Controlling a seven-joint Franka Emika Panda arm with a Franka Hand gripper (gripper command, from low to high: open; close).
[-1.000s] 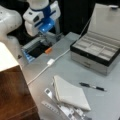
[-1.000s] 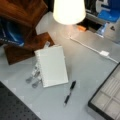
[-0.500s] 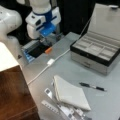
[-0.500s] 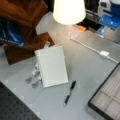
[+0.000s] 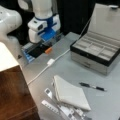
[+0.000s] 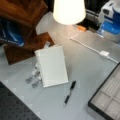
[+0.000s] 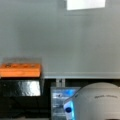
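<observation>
I see the gripper [image 5: 37, 47] low over the table's far edge, its white and blue body hiding the fingers, so I cannot tell how its jaws stand. Just beside it lies a small orange block [image 5: 48, 50], next to a black object [image 7: 21, 88]. Nearer the camera, a white cable [image 5: 50, 62] crosses the grey table [image 5: 75, 70]. To a front view's right, well apart, stands an open grey case [image 5: 96, 50], its compartments apparently bare. A white cloth [image 5: 70, 93] and a pen [image 5: 92, 86] lie nearer still.
</observation>
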